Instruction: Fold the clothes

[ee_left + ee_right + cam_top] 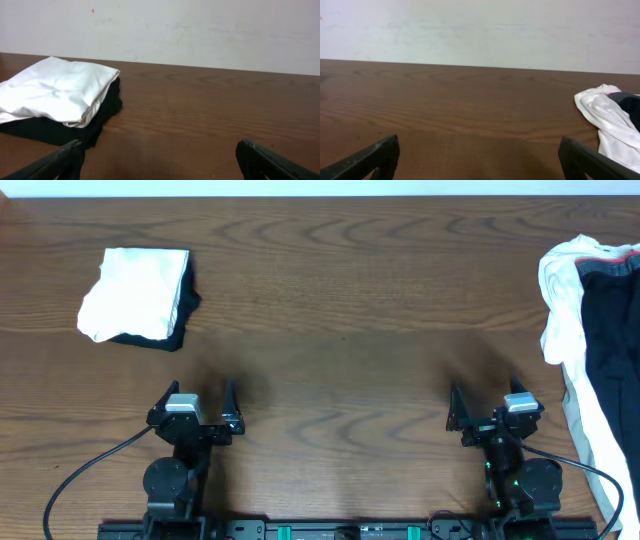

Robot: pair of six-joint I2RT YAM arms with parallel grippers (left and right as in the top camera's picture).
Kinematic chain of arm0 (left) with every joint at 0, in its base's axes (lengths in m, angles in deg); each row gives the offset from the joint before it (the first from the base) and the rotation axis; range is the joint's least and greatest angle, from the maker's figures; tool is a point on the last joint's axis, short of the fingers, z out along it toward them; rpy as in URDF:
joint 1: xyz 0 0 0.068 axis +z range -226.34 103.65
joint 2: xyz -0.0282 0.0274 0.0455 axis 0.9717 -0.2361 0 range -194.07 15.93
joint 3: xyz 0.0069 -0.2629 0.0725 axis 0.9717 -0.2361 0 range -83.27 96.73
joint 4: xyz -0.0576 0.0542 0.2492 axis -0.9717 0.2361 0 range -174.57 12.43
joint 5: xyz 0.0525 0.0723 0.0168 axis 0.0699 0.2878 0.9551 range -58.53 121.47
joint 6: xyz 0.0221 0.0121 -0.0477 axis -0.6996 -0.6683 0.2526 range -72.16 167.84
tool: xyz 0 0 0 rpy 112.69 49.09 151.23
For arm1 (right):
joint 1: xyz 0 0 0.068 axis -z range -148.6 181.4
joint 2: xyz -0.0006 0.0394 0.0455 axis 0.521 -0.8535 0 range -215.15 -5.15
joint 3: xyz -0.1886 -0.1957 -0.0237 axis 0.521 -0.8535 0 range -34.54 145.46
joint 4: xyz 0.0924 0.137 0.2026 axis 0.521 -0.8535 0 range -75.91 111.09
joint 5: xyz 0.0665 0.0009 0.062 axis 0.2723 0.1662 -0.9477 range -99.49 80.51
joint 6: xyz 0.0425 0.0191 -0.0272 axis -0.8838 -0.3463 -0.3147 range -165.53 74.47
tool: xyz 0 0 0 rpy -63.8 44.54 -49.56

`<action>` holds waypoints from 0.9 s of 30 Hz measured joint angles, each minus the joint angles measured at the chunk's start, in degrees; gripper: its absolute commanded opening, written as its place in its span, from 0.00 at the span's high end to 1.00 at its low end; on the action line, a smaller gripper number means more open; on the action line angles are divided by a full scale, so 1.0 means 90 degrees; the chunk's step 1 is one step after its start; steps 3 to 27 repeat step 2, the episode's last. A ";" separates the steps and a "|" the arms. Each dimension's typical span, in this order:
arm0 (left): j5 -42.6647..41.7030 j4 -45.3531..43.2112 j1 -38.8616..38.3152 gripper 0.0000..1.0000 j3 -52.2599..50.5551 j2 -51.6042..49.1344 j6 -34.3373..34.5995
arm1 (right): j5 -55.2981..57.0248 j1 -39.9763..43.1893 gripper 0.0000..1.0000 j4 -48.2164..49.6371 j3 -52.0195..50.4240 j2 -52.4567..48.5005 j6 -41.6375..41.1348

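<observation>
Two folded clothes sit stacked at the table's far left: a white garment [130, 295] [55, 90] on top of a black one [180, 315] [100, 122]. An unfolded heap of white and black clothes [590, 330] [610, 117] lies at the right edge, partly out of frame. My left gripper [200, 393] [160, 160] stands open near the front of the table, below and right of the stack, holding nothing. On the other side my right gripper [485, 402] [480, 157] is open and empty too, left of the heap.
The dark wooden table [340, 300] runs back to a white wall [480, 30]. Both arm bases and their black cables [80, 480] sit along the front edge. The bare wood between the stack and the heap is wide.
</observation>
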 measured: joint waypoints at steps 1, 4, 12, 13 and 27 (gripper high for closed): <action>0.0000 0.0000 0.0000 0.02 0.0000 0.0000 0.0000 | 0.0000 0.0000 0.01 0.0000 0.0000 0.0000 0.0000; 0.0000 0.0002 0.0000 0.02 0.0000 0.0000 0.0000 | 0.0000 0.0000 0.01 0.0000 0.0000 0.0000 0.0000; 0.0000 0.0002 0.0000 0.02 0.0000 0.0000 0.0000 | 0.0000 0.0000 0.01 0.0000 0.0000 0.0000 0.0000; 0.0000 0.0002 0.0000 0.02 0.0000 0.0000 0.0000 | 0.0000 0.0000 0.01 0.0000 0.0000 0.0000 0.0000; 0.0000 0.0002 0.0000 0.02 0.0000 0.0000 0.0000 | 0.0000 0.0000 0.01 0.0000 0.0000 0.0000 0.0000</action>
